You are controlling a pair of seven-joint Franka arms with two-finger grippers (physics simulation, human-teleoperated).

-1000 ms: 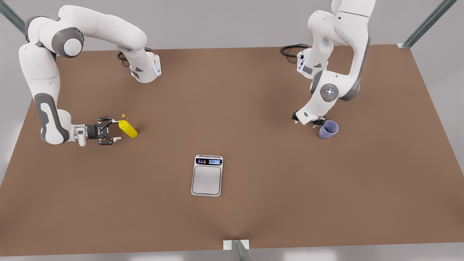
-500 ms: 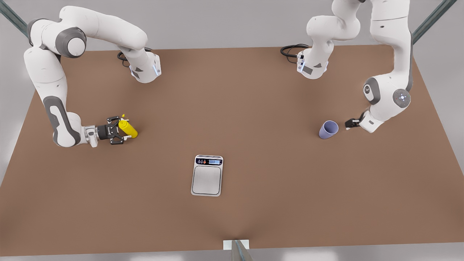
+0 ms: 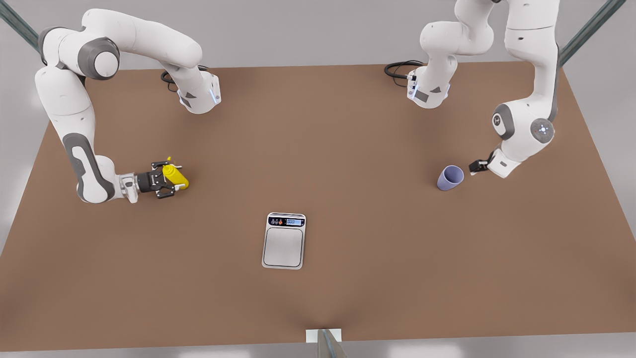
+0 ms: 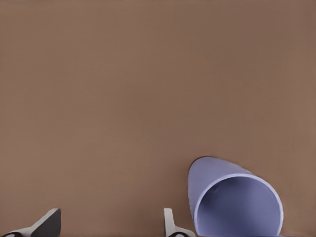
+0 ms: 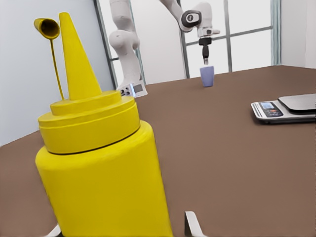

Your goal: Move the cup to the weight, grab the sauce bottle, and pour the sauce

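The yellow sauce bottle (image 3: pixel 175 177) stands on the table at the front view's left, its small cap hanging open beside the nozzle (image 5: pixel 74 54). My right gripper (image 3: pixel 168 179) is open, one finger on each side of the bottle body (image 5: pixel 103 182), with a small gap at the fingertips (image 5: pixel 191 224). The lavender cup (image 3: pixel 450 178) stands at the front view's right. My left gripper (image 3: pixel 477 166) hovers just beside it, open, and the cup (image 4: pixel 234 200) lies outside its fingertips (image 4: pixel 170 226). The silver weight (image 3: pixel 283 241) lies at the table's middle front, bare.
The brown table (image 3: pixel 348 149) stretches wide between the cup and the weight. Both arm bases (image 3: pixel 198 94) stand at the far edge with black cables. In the right wrist view the weight (image 5: pixel 289 109) and the distant cup (image 5: pixel 207 76) sit beyond the bottle.
My right gripper has slid forward until its fingers flank the sauce bottle. My left arm swung from the cup's left side to its right, then edged closer.
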